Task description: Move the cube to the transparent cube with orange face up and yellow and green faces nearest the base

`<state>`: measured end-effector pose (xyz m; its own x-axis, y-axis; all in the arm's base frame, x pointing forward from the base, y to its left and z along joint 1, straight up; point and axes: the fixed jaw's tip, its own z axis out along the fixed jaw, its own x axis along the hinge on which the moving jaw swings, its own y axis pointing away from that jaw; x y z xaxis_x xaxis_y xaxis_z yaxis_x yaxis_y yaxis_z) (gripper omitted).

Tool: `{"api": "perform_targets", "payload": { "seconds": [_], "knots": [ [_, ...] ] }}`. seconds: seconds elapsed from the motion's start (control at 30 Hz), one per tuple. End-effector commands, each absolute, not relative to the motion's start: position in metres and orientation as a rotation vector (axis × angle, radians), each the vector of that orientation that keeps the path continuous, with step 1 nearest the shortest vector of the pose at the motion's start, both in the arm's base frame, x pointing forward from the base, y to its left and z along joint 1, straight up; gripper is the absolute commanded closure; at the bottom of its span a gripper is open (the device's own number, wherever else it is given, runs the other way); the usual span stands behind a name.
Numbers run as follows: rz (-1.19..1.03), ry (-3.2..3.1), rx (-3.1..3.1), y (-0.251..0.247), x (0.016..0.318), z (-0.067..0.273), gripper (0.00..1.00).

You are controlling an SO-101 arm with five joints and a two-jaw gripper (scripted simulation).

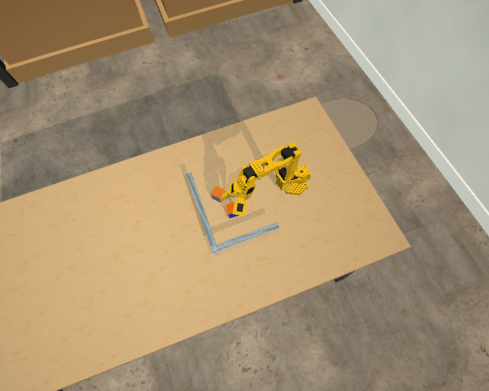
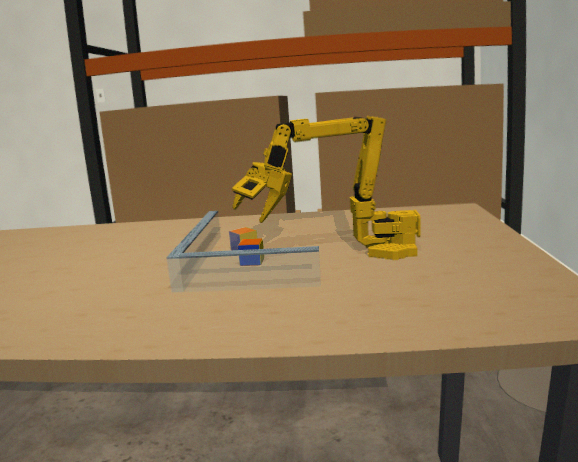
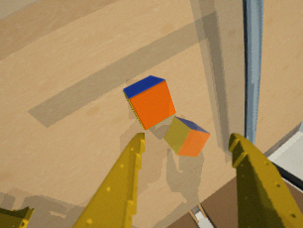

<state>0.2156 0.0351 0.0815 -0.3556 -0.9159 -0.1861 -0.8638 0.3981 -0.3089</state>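
- Table [image 1: 111, 275] [image 2: 281, 315] [image 3: 64, 144]: wood top, front edge nearest in exterior view, dark legs below.
- L-shaped barrier [image 1: 201, 212] [image 2: 256, 252] [image 3: 252, 74]: see-through sides, blue-grey top edge; one leg runs in front of both cubes in exterior view, other leg goes back on the side away from the base.
- Solid cube [image 1: 229, 209] [image 2: 250, 253] [image 3: 152, 104]: on the table inside the L, orange face up, blue face toward exterior camera, yellow-green side toward the base. Partly covered by the pincer in top view. Not on the target spot.
- Transparent cube [image 1: 217, 193] [image 2: 244, 237] [image 3: 187, 138]: paler, just behind the solid one in exterior view, orange up, yellow and bluish sides showing, turned at a different angle. Can't tell if the two touch.
- Pincer [image 1: 230, 205] [image 2: 249, 214] [image 3: 188, 135]: spread, nothing pinched, tips pointing down above the cube area, clear of the table. In wrist view the pale cube shows between the tips, solid one beyond the left-hand tip.
- Arm [image 1: 265, 166] [image 2: 331, 128]: yellow with black motors, forearm roughly level, wrist bent down.
- Base [image 1: 297, 189] [image 2: 393, 251]: on the table, right side in exterior view.
- Rack [image 2: 301, 49]: orange beam, dark posts, behind the table, big brown boxes [image 2: 196, 160] with it.
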Motion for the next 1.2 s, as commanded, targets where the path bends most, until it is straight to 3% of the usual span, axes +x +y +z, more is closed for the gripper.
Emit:
{"api": "perform_targets", "payload": {
  "seconds": [0.0,1.17],
  "knots": [
    [-0.267,2.259,-1.562,0.036,0.227,0.1,0.65],
    [-0.179,2.208,-1.968,0.032,0.226,0.087,0.65]
  ]
}}
